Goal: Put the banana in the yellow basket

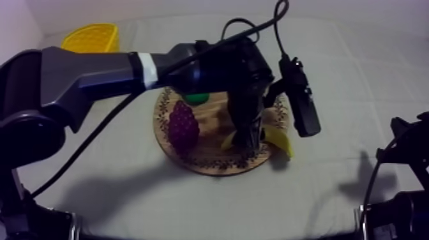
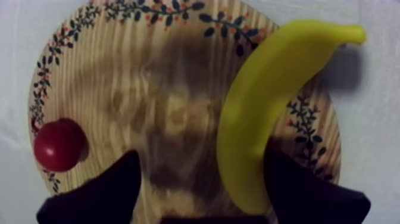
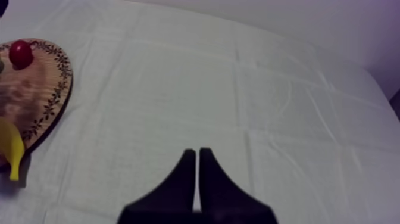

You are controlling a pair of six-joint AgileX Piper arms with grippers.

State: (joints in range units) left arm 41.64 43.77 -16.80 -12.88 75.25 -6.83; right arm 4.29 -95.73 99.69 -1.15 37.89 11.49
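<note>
left claw (image 2: 201,156) spread astride smooth curved banana (image 2: 262,113) on grainy board (image 2: 149,77); right claw (image 3: 198,152) pinched empty.

table (image 1: 191,210): covered by a grey-white cloth (image 3: 250,89) with fold creases running across it; 2 things lie directly on it.
wooden board (image 1: 214,145): round, with a dark leaf-patterned rim, lying flat on the cloth about the middle of the table in the top view.
yellow basket (image 1: 91,38): at the table's far left corner, toward 10 o'clock from the wooden board and well apart from it.
</note>
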